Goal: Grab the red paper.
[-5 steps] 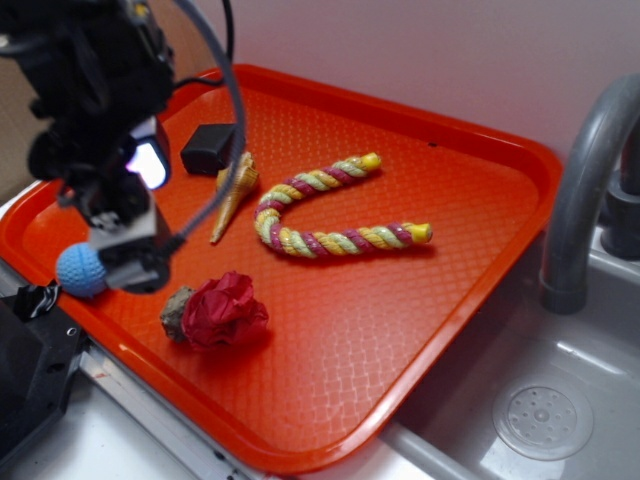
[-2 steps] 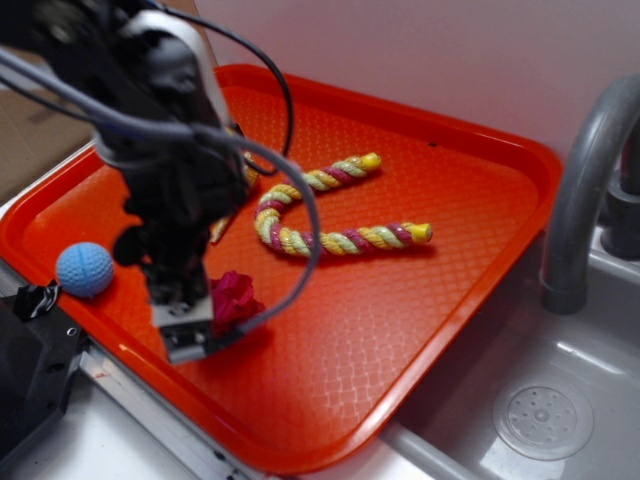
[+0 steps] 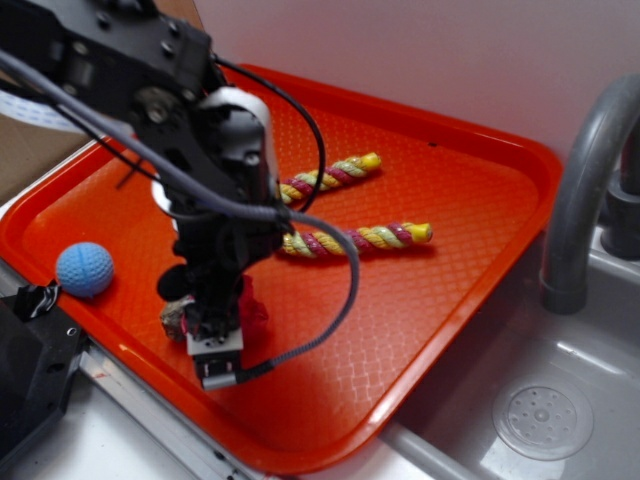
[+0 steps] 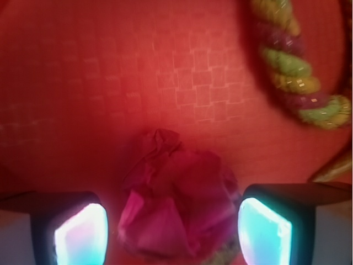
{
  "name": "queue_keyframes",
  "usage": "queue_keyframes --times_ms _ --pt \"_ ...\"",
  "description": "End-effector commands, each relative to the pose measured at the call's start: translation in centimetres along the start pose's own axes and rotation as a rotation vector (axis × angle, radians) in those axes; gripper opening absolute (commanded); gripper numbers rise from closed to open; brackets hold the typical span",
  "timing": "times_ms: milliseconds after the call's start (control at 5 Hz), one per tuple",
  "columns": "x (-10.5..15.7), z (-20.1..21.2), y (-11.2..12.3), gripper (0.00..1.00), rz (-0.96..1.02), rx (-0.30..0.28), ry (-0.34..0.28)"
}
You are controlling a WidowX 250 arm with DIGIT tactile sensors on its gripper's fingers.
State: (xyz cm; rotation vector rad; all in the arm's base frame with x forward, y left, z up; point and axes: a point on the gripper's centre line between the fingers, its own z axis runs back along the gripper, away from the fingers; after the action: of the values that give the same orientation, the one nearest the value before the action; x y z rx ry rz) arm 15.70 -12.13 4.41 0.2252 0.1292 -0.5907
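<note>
One wide orange-red tray (image 3: pixel 430 210) carries everything, its raised lip running all round, with a grey sink (image 3: pixel 560 400) and a tap (image 3: pixel 580 190) beyond its 3 o'clock side. Most of the tray floor toward 5 o'clock lies bare, so I judge that the freest way out; the near lip at 7 o'clock sits close under the arm and leaves little room there.

Next in size, the twisted rope toy (image 3: pixel 355 238) lies at 1 o'clock from the arm, well apart from the target. The pincer (image 4: pixel 174 234) stands released, its two lit fingers (image 4: pixel 83 232) spread either side of the red paper (image 4: pixel 176 212), apart from it on both flanks.

That crumpled paper sits near the tray's front edge, at 6 o'clock in the wrist view. It looks light, soft and springy, likely to crush rather than slip; squeezing across its fat middle seems best. A brown-grey lump (image 3: pixel 175 318) lies just beside it at 9 o'clock and might get nudged. The blue ball (image 3: pixel 84 270) rests farther off toward 9 o'clock.
</note>
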Motion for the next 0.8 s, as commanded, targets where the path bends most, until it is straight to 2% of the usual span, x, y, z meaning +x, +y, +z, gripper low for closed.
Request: queue_keyframes --times_ms 0,200,600 --pt "-1.1 -1.6 0.1 1.0 0.044 0.027 0.087" --pt "-1.3 -1.8 0.2 0.0 0.06 0.048 0.088" --pt "-1.5 1.2 1.2 0.0 0.131 0.065 0.026"
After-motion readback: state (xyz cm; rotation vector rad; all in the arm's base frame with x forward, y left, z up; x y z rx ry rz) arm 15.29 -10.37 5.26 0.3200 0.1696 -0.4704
